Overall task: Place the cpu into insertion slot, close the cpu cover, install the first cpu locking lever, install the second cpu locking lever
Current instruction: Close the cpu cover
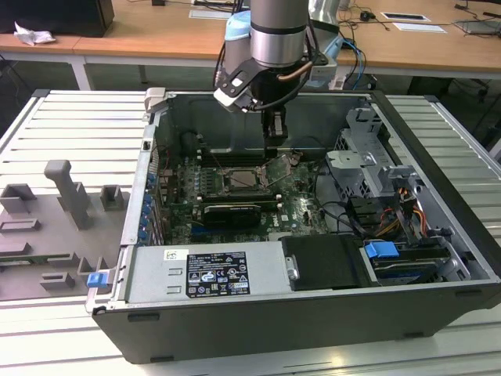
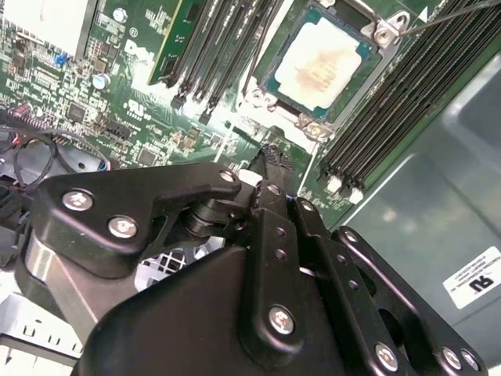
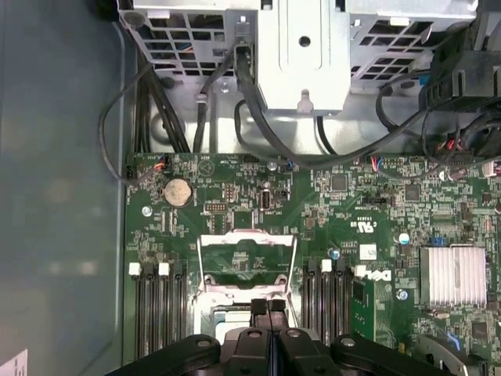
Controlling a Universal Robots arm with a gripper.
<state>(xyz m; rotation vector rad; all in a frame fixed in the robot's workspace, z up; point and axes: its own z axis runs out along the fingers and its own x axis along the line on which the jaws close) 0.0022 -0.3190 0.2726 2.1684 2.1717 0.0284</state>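
Cpu (image 2: 317, 66) lies seated in slot (image 2: 252, 95); cover (image 3: 247, 240) stands open. Claw (image 3: 268, 305), pinched narrow and empty, hovers at the cover, likely to push it.

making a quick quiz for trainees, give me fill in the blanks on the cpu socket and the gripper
1. The pale-topped ___ lies in the insertion slot.
2. The hinged cpu cover is ___, not closed.
3. The gripper above the board is ___, holding nothing.
Missing words: cpu; open; shut.
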